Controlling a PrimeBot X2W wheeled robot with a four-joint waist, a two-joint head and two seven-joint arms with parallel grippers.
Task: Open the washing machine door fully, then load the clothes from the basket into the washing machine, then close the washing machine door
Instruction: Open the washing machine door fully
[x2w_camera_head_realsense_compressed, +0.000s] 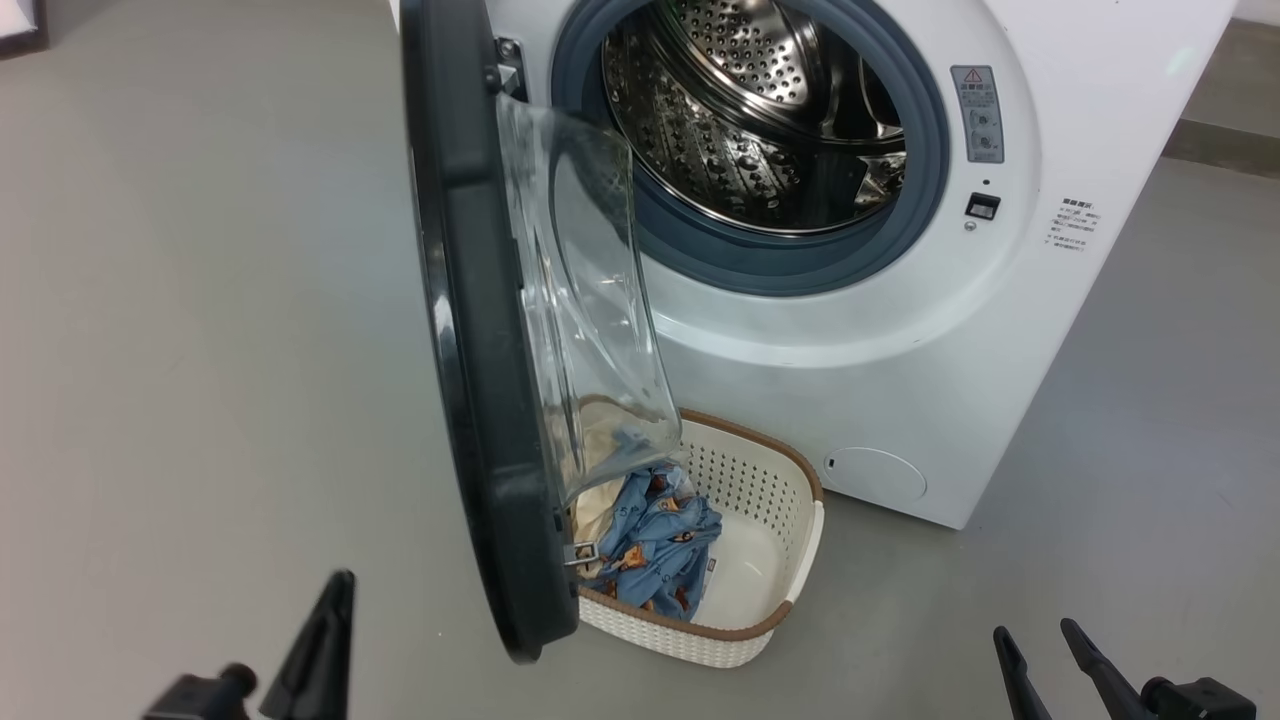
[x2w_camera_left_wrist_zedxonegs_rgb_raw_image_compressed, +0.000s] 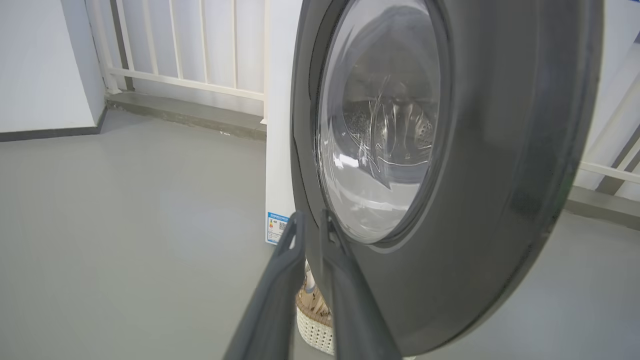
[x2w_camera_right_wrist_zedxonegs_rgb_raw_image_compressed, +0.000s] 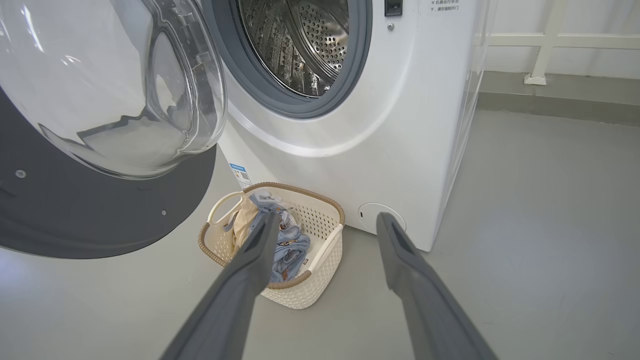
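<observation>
Facing the swung-out washing machine door (x2w_camera_head_realsense_compressed: 480, 400), you have your left gripper (x2w_camera_head_realsense_compressed: 342, 582) at seven o'clock pinched nearly together, empty; your right gripper (x2w_camera_head_realsense_compressed: 1034, 630) at five o'clock is spread wide, empty.

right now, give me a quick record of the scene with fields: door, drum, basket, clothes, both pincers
washing machine door: swung open, edge-on in head view
drum: bare steel, nothing seen inside
basket: on floor beside the washing machine, partly under the door
clothes: blue and cream pieces, in the basket
left pincer: nearly shut, holding nothing
right pincer: open, holding nothing
</observation>
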